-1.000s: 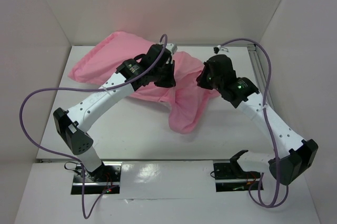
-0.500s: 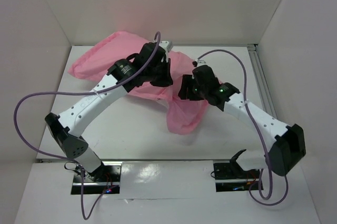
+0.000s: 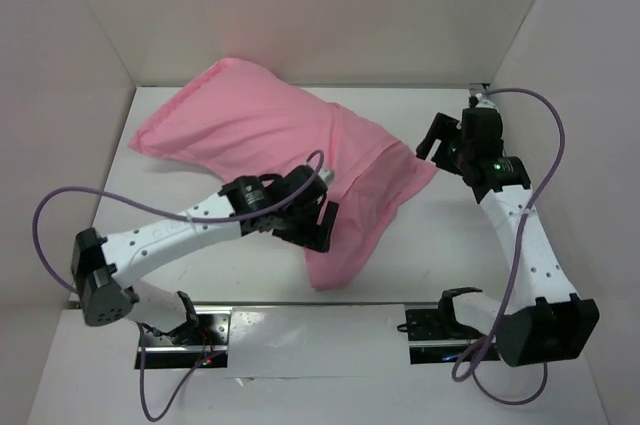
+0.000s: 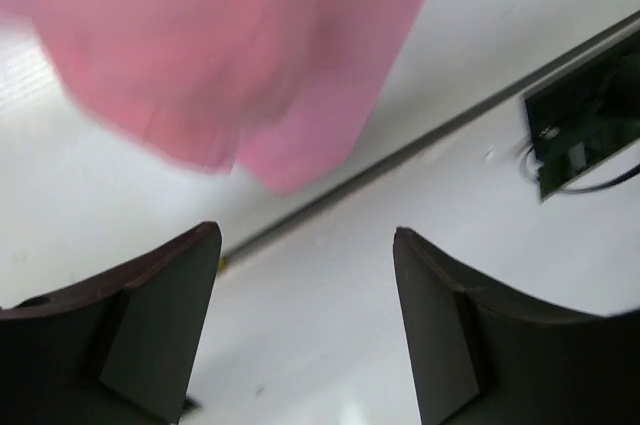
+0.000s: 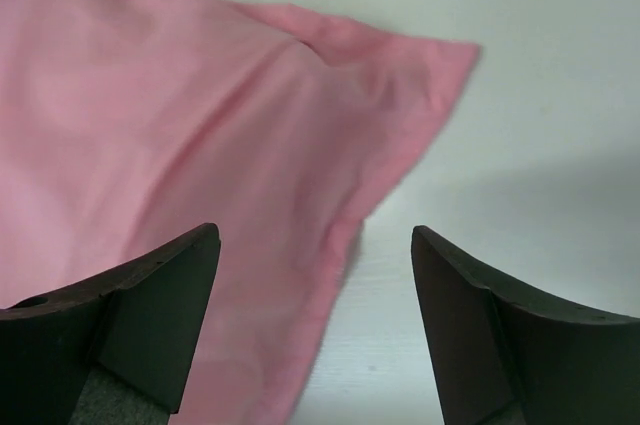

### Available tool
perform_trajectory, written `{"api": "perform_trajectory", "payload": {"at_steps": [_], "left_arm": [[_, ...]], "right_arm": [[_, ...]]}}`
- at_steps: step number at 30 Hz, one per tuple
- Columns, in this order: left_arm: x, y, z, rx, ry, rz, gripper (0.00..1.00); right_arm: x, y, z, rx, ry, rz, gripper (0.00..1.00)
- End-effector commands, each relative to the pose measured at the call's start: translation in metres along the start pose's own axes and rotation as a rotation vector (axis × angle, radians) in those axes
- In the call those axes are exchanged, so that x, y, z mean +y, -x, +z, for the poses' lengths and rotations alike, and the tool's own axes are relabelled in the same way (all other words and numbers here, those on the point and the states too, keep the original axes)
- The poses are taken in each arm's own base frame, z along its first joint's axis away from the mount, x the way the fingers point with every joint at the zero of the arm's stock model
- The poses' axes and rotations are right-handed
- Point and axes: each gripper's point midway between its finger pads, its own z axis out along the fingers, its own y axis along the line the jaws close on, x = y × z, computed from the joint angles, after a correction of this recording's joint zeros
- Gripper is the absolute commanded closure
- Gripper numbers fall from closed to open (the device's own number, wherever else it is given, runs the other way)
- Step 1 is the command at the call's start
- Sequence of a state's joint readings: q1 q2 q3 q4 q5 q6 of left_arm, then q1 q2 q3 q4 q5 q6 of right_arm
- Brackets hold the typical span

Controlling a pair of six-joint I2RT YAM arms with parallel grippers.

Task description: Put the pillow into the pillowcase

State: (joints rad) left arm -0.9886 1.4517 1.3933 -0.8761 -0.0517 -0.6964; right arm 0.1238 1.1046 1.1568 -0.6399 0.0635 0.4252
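The pink pillowcase (image 3: 270, 135) lies across the table from the far left down toward the near middle. It is plump at its far left end and flat at its near flap (image 3: 350, 235). No white pillow shows in any view. My left gripper (image 3: 318, 220) is open at the flap's left edge. In the left wrist view it (image 4: 305, 235) holds nothing, and the pink pillowcase (image 4: 230, 55) lies ahead of its fingers. My right gripper (image 3: 433, 141) is open by the cloth's right corner. From the right wrist, that gripper (image 5: 315, 235) is empty over the pillowcase (image 5: 200, 135) edge.
White walls close in the table on the left, back and right. A metal rail (image 3: 492, 140) runs along the right side. The arms' mounting plates (image 3: 440, 330) sit at the near edge, one showing in the left wrist view (image 4: 585, 130). Purple cables loop off both arms.
Both grippers have opened and let go of the pillowcase. The left arm pulled back toward the near edge; the right arm swung out to the right. The cloth now lies flatter.
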Motion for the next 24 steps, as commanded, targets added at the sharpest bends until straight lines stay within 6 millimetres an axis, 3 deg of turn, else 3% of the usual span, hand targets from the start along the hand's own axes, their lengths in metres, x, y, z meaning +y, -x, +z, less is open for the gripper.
{"api": "perform_trajectory", "payload": {"at_steps": [1,2,3,4,6,9,12,14,15,16,18,19,20,21,22,23,24], "left_arm": [[0.022,-0.02,-0.031,-0.106,0.012,-0.183,0.18],[0.022,-0.027,-0.03,-0.108,-0.016,-0.211,0.18],[0.033,-0.05,-0.015,-0.064,-0.006,-0.227,0.18],[0.024,-0.051,-0.018,-0.087,-0.072,-0.258,0.16],[0.034,-0.073,0.0,-0.047,-0.065,-0.273,0.12],[0.028,-0.074,0.023,-0.063,-0.117,-0.292,0.06],[0.001,-0.049,0.041,-0.129,-0.23,-0.253,0.0],[0.003,-0.035,0.057,-0.15,-0.201,-0.251,0.0],[0.007,-0.035,0.079,-0.119,-0.162,-0.248,0.0],[-0.001,-0.021,0.082,-0.139,-0.167,-0.238,0.02],[-0.012,-0.004,0.092,-0.164,-0.18,-0.185,0.18],[-0.027,0.018,0.1,-0.198,-0.206,-0.165,0.7],[-0.036,0.026,0.104,-0.196,-0.222,-0.132,0.99],[-0.048,0.039,0.107,-0.201,-0.244,-0.112,1.0],[-0.077,0.074,0.092,-0.25,-0.314,-0.082,1.0],[-0.082,0.081,0.112,-0.238,-0.3,-0.063,1.0],[-0.098,0.092,0.114,-0.256,-0.332,-0.01,1.0]], "right_arm": [[-0.021,-0.036,0.01,0.162,0.017,0.017,0.16],[-0.018,-0.034,0.01,0.156,0.032,0.017,0.14],[-0.02,-0.039,0.012,0.167,0.027,0.018,0.14],[-0.019,-0.041,0.014,0.181,0.033,0.019,0.14],[-0.021,-0.057,0.015,0.224,0.031,0.017,0.14],[-0.021,-0.069,0.009,0.242,0.044,0.012,0.13],[-0.024,-0.075,0.001,0.255,0.039,0.013,0.12],[-0.021,-0.068,-0.005,0.238,0.046,0.012,0.12],[-0.022,-0.066,-0.011,0.231,0.038,0.011,0.12],[-0.019,-0.056,-0.017,0.2,0.04,0.008,0.11],[-0.02,-0.053,-0.021,0.189,0.035,-0.003,0.11],[-0.019,-0.05,-0.026,0.182,0.038,-0.003,0.11],[-0.022,-0.046,-0.028,0.171,0.023,-0.008,0.11],[-0.027,-0.046,-0.028,0.171,-0.001,-0.009,0.11],[-0.029,-0.044,-0.03,0.168,-0.016,-0.01,0.11],[-0.033,-0.041,-0.032,0.149,-0.032,-0.005,0.11],[-0.033,-0.036,-0.033,0.135,-0.043,0.006,0.11]]}}
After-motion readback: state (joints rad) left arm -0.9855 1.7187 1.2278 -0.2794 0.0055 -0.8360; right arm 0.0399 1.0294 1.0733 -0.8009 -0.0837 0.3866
